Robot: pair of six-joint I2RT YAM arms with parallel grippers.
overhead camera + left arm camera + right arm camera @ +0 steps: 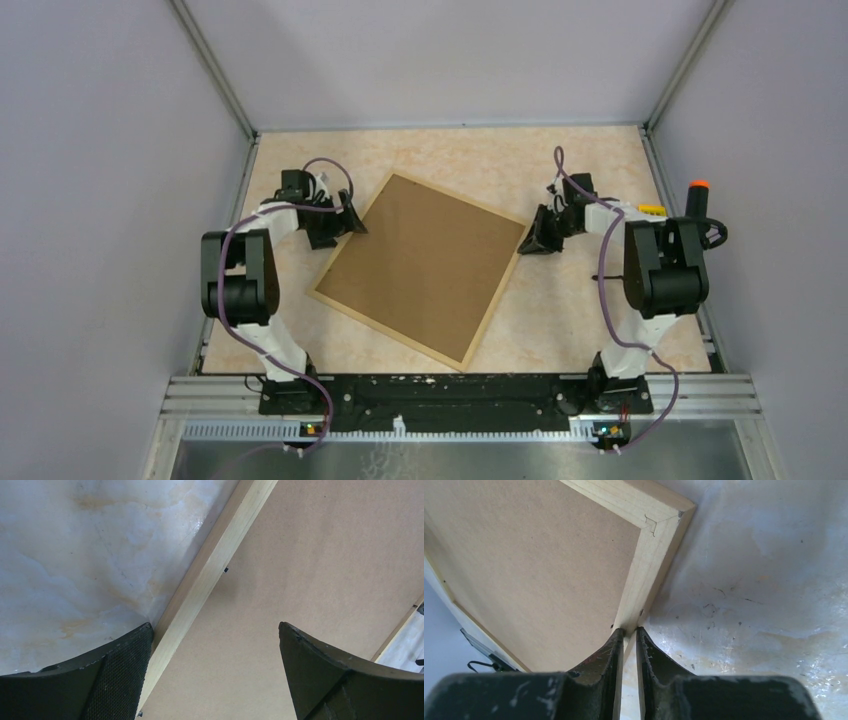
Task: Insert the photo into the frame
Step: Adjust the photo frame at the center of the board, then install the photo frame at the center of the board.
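The right tool [628,630] is pinching the frame [640,570] by its edge. The left tool [215,626] is hanging spread wide over another edge.

No legible text anywhere

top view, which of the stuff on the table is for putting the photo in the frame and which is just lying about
For the job:
- frame, lying back side up
- brown backing board, set in the frame
- photo: not in view

Just lying about:
- black handle with an orange tip, at the right side
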